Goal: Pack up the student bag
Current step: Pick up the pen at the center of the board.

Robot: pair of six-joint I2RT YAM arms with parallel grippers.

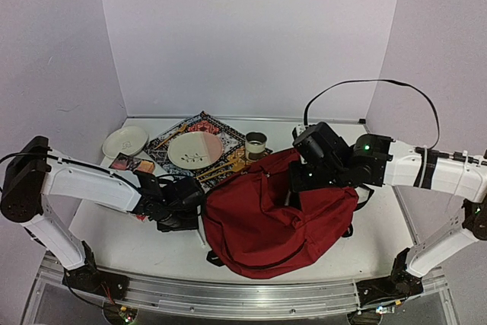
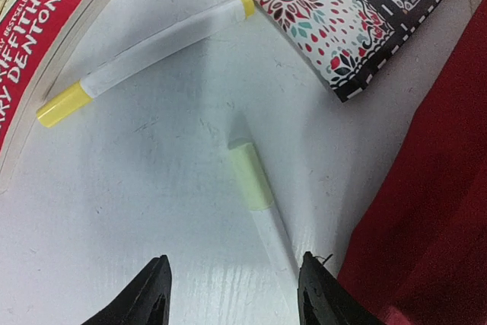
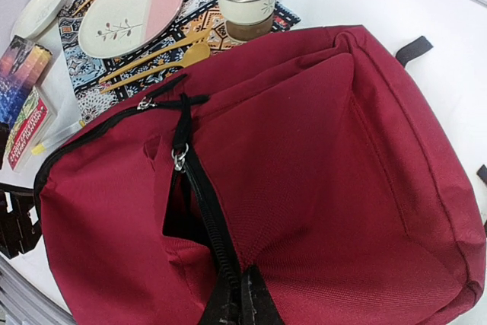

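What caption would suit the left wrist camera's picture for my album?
Open jaws hover over a green-capped marker on the white table, beside the red student bag.

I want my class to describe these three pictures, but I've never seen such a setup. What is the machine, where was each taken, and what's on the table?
The left arm and right arm are bolted at a table's near edge. The wide picture looks down from above and behind them; the others come from a camera on each wrist. On the table lie a red student bag, a large plate, a small plate, a cup, a patterned mat, a book and a yellow-capped marker. The left fingers stand open at a green-capped marker's end. The right fingers are closed, apparently pinching the bag's black zipper edge.
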